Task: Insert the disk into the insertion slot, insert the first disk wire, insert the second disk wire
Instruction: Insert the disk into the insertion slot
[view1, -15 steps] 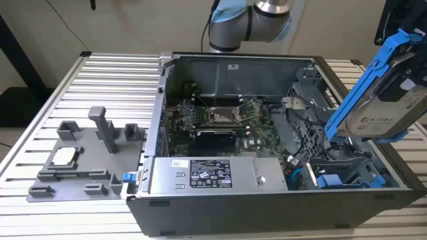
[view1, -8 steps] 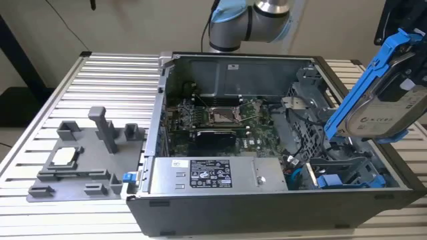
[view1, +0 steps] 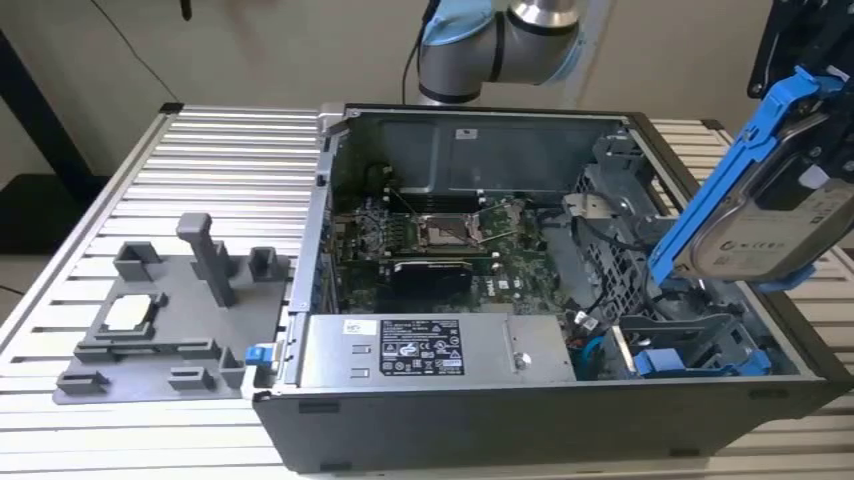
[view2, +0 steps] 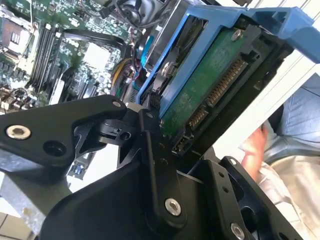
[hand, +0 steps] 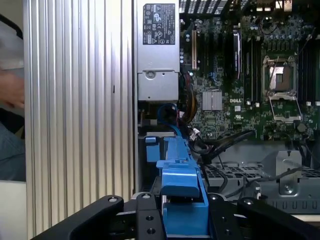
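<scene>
- Right edge of the exterior view: the disk (view1: 781, 215) hangs steeply tilted above the open computer case (view1: 534, 440), with its pale label facing the camera and its blue carrier frame along the upper side.
- First wrist view: the gripper (hand: 184, 217) pinches the blue carrier, with black fingers (hand: 145, 220) pressed to either side of it.
- Second wrist view: the disk's green circuit board and its connector row (view2: 225, 82) are exposed, and no wire is plugged in.
- Lower right of the exterior view: the insertion slot (view1: 687, 335) sits in the grey sheet-metal cage, just beside a second blue-fronted carrier (view1: 658, 362). The disk is above it and apart from it.
- Lower centre of the exterior view: the power supply box (view1: 414, 350) lies below the motherboard (view1: 441, 235).
- Second wrist view: a person's hand (view2: 255, 142) is visible outside the case.
- Judgement: the first step, disk insertion, is in hand and not yet done. Completing it calls for levelling the tilted carrier, squaring its leading edge to the bay, and keeping it clear of the loose black cables (view1: 601, 250).
</scene>
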